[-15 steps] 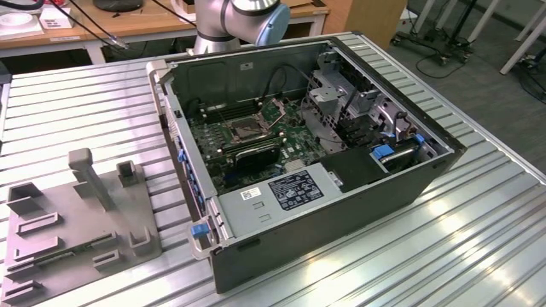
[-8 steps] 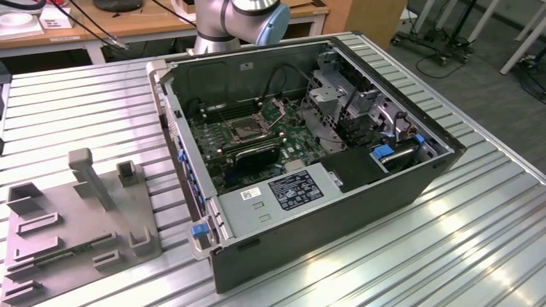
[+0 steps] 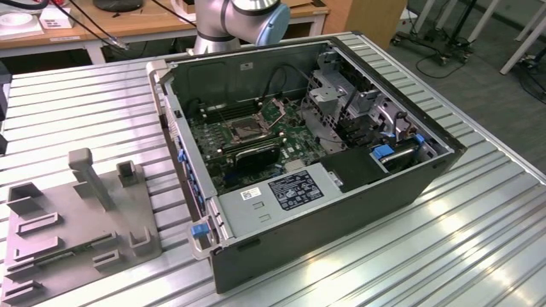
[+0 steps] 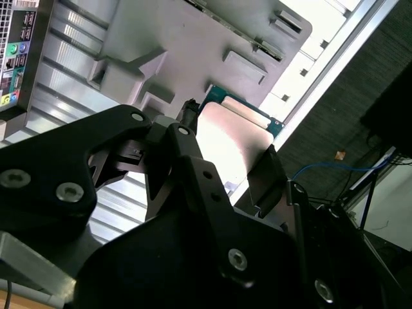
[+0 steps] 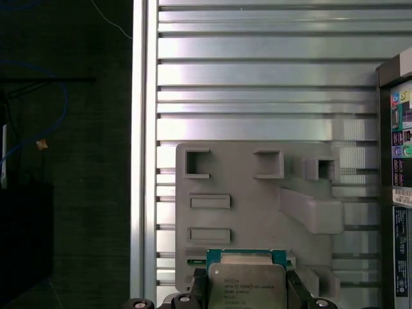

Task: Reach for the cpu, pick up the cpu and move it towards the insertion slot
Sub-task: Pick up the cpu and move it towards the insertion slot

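In both wrist views my gripper (image 5: 247,291) (image 4: 226,147) is shut on the cpu (image 5: 246,278) (image 4: 235,138), one black finger on each of two opposite edges. The chip's silvery face has a green rim. It hangs well above the grey fixture plate (image 5: 257,212) (image 4: 180,45) (image 3: 77,217), over the plate's edge. In the exterior view the insertion slot (image 3: 248,132) is a dark square socket with a metal frame. It lies on the motherboard inside the open computer case (image 3: 341,211), to the right of the plate.
The case lies on its side on a slatted metal table (image 3: 477,243). Inside are a white-labelled grey box (image 3: 286,190) and a drive cage (image 3: 341,102). The table's edge (image 5: 145,129) borders dark floor. The case's rear ports (image 5: 402,154) are near the plate. The arm's base (image 3: 230,25) stands behind the case.
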Robot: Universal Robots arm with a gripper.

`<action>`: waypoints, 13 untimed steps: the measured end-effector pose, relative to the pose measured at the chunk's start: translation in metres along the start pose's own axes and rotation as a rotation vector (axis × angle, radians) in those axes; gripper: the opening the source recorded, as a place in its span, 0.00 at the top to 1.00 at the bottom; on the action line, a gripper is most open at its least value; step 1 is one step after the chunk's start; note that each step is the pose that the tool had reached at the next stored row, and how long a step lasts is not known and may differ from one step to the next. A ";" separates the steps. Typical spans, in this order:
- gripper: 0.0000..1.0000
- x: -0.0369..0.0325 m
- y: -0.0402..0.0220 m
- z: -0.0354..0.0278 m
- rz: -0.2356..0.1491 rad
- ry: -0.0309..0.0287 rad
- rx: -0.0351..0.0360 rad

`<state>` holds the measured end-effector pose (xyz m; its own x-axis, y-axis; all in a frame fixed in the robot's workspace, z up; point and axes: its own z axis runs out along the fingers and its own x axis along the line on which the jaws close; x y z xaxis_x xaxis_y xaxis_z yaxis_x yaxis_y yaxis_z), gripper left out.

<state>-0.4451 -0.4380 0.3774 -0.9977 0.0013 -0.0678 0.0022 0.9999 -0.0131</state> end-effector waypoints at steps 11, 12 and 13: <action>0.45 -0.0037 0.0000 0.0003 0.000 -0.0001 -0.0001; 0.45 -0.0039 0.0000 0.0003 0.000 -0.0001 -0.0001; 0.45 -0.0041 0.0000 0.0004 0.000 -0.0001 -0.0001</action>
<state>-0.4411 -0.4380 0.3773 -0.9977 0.0014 -0.0679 0.0023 0.9999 -0.0130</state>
